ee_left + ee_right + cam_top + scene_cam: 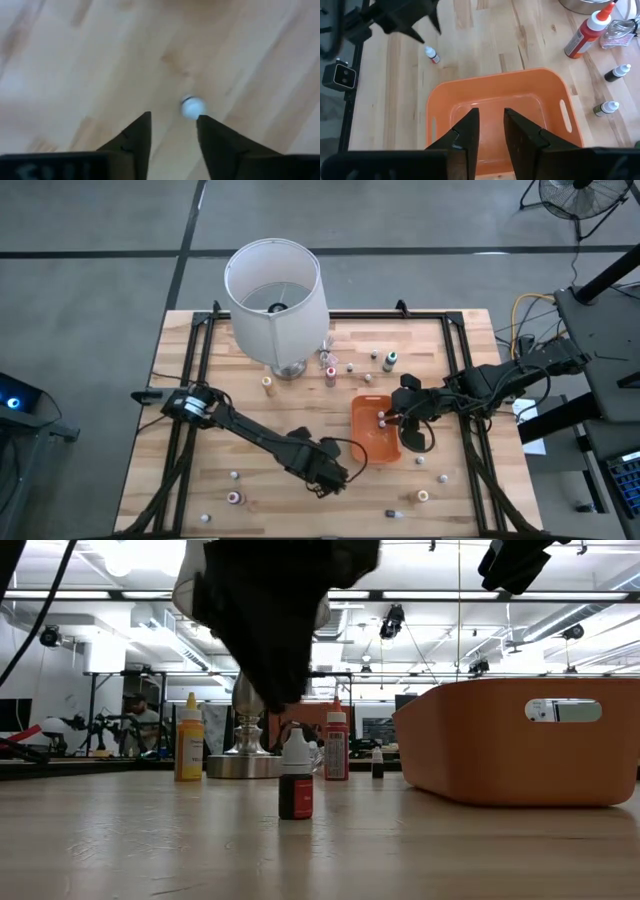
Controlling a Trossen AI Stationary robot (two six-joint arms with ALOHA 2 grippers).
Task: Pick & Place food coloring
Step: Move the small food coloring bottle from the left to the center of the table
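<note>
1. Left end effector: hanging low over the pale wooden slatted counter, just beside the near end of the orange oblong plastic tray; fingers apart, nothing between them
2. Small white-capped bottle of red food coloring: upright on the counter directly below the left end effector, just beyond its fingertips and nearer one finger than the other; untouched by either finger, and outside the tray
3. Right end effector: poised above the open tray, pointing down into it; fingers a narrow gap apart and empty
4. Tray interior, as given by the high view: orange floor, two small white-capped bottles to be made out inside
5. Other food coloring bottles, all on the counter and well spread:
   - tall orange-yellow bottle and red bottle with a red nozzle, both near the metal foot of the white-shaded table lamp
   - dark bottle with a green cap beyond the tray
   - further tiny bottles along the counter edge, among them one on the left arm's side
6. Progress, judged from this layout: under way, with two small white-capped bottles already in the tray and well over ten bottles to collect
7. Step in hand, by judgement: grasp of the red bottle, needing the left fingers centred on the cap, lowered and closed
8. Risk, by judgement: a light, narrow bottle, easily tipped by an off-centre finger
</note>
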